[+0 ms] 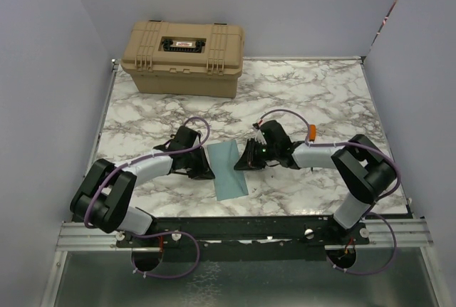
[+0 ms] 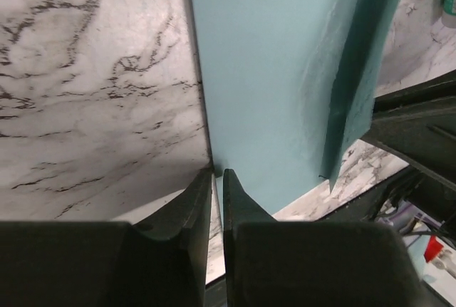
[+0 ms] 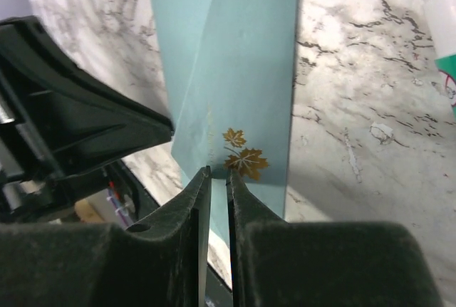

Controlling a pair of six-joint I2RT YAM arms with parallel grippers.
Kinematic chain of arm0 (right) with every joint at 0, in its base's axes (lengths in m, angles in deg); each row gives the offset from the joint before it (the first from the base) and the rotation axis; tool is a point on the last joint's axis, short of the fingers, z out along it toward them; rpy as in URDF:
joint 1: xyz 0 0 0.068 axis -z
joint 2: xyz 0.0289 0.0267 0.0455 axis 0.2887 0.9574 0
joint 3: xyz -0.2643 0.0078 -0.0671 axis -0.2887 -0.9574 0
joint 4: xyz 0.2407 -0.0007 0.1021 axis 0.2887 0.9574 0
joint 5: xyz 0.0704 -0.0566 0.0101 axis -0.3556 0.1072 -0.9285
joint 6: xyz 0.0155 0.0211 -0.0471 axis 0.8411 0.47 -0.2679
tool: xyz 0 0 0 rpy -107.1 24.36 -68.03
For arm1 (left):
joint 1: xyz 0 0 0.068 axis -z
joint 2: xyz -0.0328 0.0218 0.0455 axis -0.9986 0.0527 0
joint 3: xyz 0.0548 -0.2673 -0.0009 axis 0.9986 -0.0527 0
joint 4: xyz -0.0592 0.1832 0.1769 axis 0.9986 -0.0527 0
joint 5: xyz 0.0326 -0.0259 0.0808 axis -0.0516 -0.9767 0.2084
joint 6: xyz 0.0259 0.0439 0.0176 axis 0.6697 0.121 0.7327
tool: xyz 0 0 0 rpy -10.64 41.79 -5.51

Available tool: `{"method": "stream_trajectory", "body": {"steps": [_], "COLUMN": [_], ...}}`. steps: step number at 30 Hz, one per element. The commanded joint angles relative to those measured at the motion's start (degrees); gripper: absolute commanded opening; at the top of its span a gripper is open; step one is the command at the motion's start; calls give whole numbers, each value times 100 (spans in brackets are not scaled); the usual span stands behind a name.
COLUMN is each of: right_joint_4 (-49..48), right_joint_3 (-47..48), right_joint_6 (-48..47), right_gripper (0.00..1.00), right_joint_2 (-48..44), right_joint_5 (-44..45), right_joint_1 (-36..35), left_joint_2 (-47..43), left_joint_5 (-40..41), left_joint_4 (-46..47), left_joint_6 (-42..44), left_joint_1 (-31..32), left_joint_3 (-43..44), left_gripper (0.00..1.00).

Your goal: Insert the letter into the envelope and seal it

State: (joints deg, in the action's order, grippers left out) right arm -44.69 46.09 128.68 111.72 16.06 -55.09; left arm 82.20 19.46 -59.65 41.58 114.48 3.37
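Note:
The teal envelope (image 1: 229, 172) lies on the marble table between both grippers. Its flap (image 2: 356, 72) stands partly raised along the right side and carries gold maple leaves (image 3: 246, 159). My left gripper (image 1: 206, 170) rests its tips at the envelope's left edge (image 2: 217, 174), the jaws shut to a thin slit with nothing held between them. My right gripper (image 3: 218, 172) is shut the same way, its tips against the flap just below the leaves. The letter is hidden from all views.
A tan hard case (image 1: 185, 58) stands at the back left of the table. A white tube with a teal label (image 3: 443, 36) sits on the marble right of the envelope. The table's front edge (image 1: 235, 214) runs just below the envelope.

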Motion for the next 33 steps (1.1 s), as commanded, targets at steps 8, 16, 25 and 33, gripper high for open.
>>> {"method": "stream_trajectory", "body": {"steps": [8,16,25,33], "right_joint_4": [2121,2596,2261,1820], "right_joint_3": [976,1270,1077,780], "right_joint_6": [-665,-1359,-2401,-2474], "right_gripper": [18,19,22,23], "right_joint_2": [471,525,381,355], "right_joint_5": [1808,3062,3625,3387], "right_joint_1": [-677,-1206,-1432,-1443], "left_joint_2": [-470,-596,953,1941], "left_joint_5": [300,-4,-1033,-1382], "left_joint_4": [-179,608,1875,2278], "left_joint_6": [-53,-276,-560,-621], "left_joint_1": [-171,-300,-298,-290], "left_joint_3": [118,683,1118,1443], "left_gripper": [3,3,3,3]}}
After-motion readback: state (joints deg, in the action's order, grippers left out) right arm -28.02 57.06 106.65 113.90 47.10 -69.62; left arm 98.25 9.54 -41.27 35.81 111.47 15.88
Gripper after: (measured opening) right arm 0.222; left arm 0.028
